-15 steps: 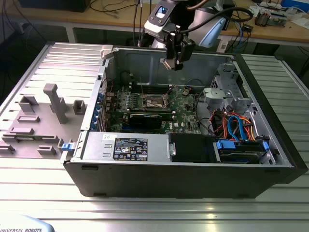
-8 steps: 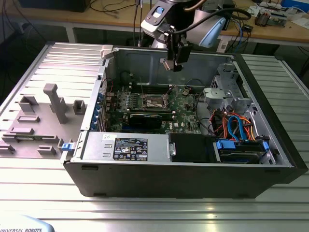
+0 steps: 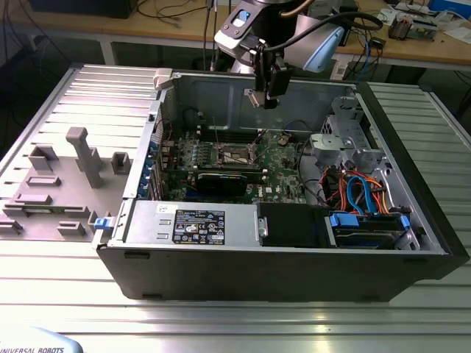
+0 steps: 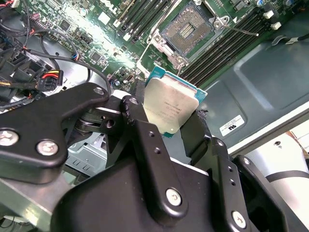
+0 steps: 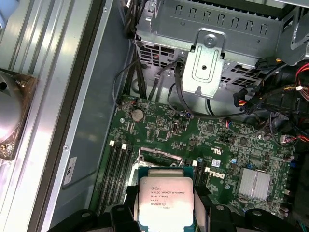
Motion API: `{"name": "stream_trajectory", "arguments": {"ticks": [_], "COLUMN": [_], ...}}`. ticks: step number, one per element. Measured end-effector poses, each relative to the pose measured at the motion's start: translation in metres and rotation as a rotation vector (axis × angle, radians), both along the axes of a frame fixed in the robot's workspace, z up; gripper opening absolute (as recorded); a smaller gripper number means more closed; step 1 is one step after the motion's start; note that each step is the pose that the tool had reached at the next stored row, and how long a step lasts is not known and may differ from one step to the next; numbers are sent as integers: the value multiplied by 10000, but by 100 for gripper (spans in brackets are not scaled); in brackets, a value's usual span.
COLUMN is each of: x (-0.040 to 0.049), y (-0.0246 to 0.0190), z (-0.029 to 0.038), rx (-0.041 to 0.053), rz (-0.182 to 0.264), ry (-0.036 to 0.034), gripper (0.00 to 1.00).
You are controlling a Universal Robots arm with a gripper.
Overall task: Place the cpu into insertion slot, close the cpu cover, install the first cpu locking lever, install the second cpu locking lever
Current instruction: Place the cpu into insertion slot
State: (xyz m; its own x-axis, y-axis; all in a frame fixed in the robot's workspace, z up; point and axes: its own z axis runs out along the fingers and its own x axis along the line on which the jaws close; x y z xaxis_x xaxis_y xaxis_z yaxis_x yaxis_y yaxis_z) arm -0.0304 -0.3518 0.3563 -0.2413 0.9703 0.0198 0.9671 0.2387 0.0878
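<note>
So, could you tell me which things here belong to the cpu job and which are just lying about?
Job: gripper, shut on the cpu; insertion slot, empty.
Lying about: graphics card, memory slots, coloured cables, grey fixtures.

Silver-grey cpu (image 5: 165, 198) with green edge; green motherboard (image 5: 159, 126).

We saw a silver-grey arm (image 3: 313, 45) with blue trim at the exterior view's top; our black tool (image 4: 164, 110) bore silver screws (image 4: 175, 196).
</note>
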Motion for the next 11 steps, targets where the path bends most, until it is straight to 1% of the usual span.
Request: {"name": "stream_trajectory", "arguments": {"ticks": [4, 8, 9, 11], "x": [-4, -35, -56, -71], "y": [0, 0, 0, 0], "z": [-1, -10, -22, -50], "rx": [0, 2, 0, 1], "rz": [-1, -1, -56, -177], "ry": [0, -2, 1, 0], "gripper": [54, 54, 54, 54]}}
